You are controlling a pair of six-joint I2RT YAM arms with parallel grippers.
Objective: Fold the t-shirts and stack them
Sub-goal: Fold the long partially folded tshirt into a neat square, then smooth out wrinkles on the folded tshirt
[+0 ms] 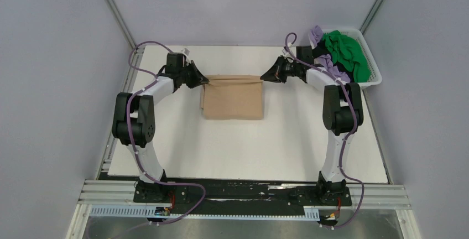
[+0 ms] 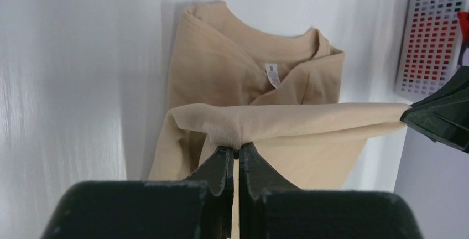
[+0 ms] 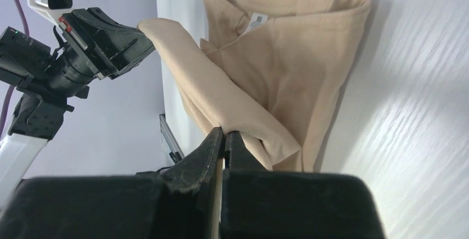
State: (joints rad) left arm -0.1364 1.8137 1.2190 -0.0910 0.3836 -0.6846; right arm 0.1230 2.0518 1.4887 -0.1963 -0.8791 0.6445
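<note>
A tan t-shirt (image 1: 232, 98) lies part-folded on the white table, its collar and label toward the far side. Its far edge (image 2: 287, 120) is lifted off the table and pulled taut between both grippers. My left gripper (image 1: 203, 82) is shut on the left end of that edge (image 2: 224, 134). My right gripper (image 1: 264, 76) is shut on the right end (image 3: 232, 123). The left wrist view takes in the right gripper's black fingers (image 2: 442, 114). In the right wrist view the left gripper's fingers (image 3: 113, 42) pinch the cloth. More t-shirts, green (image 1: 347, 53) and lilac (image 1: 316, 35), lie in the basket.
A white lattice basket (image 1: 371, 62) stands at the table's far right corner, just behind the right arm. Grey walls and metal frame posts enclose the table on three sides. The arm bases sit on a rail (image 1: 243, 195) at the near edge.
</note>
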